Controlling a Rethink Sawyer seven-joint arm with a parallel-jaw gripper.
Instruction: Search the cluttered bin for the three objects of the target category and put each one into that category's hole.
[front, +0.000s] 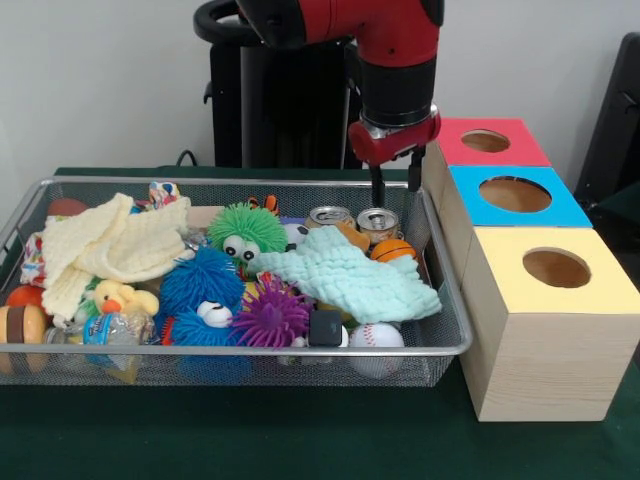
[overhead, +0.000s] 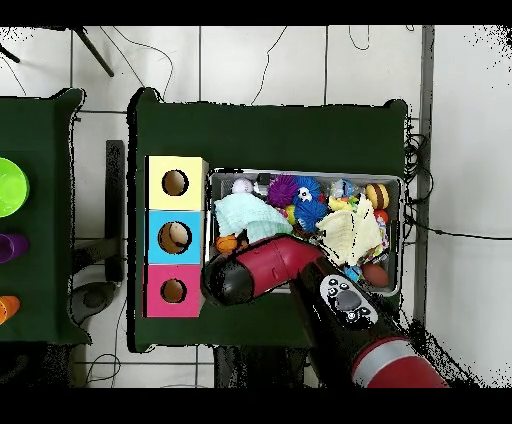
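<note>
Wire-mesh bin of fuzzy toys; jaws apparently open, empty.

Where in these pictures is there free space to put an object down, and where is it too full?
The bin is crowded wall to wall with cloths, fuzzy balls, cans and toys; the gripper hangs open over its far corner by the red box. Free patches: the green tablecloth in front of the bin, and the strip before the yellow box.
</note>
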